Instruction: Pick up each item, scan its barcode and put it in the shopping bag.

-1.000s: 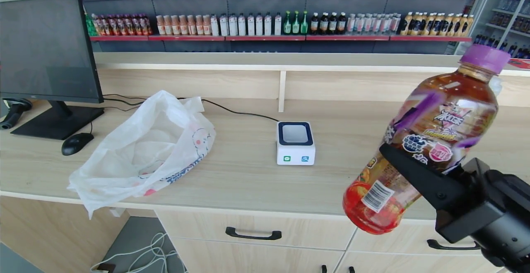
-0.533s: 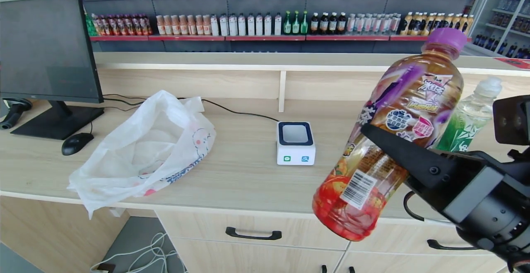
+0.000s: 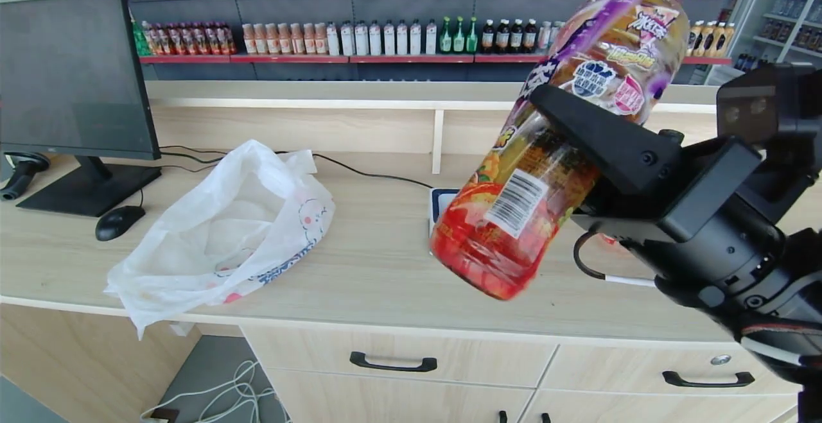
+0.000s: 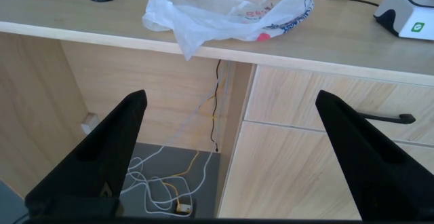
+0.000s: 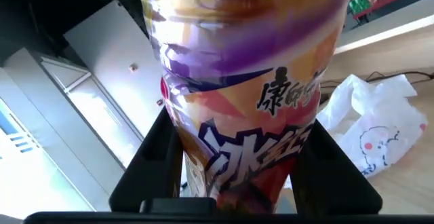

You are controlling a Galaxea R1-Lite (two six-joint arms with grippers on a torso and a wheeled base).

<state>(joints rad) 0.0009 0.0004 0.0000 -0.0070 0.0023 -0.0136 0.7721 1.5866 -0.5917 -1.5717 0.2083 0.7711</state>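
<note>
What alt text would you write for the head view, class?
The right claw grips a tilted drink bottle, partly hiding the white scanner on the wooden counter; a shopping bag lies further left.

One bottle (image 3: 507, 217), one bag (image 3: 225, 230), one scanner (image 3: 438, 208)

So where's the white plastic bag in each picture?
Head view: the bag lies on the counter, left of the bottle.
Left wrist view: the bag hangs over the counter edge, beyond the open fingers.
Right wrist view: the bag lies behind the held bottle.
Shared landmark: the wooden counter under the bag.
</note>
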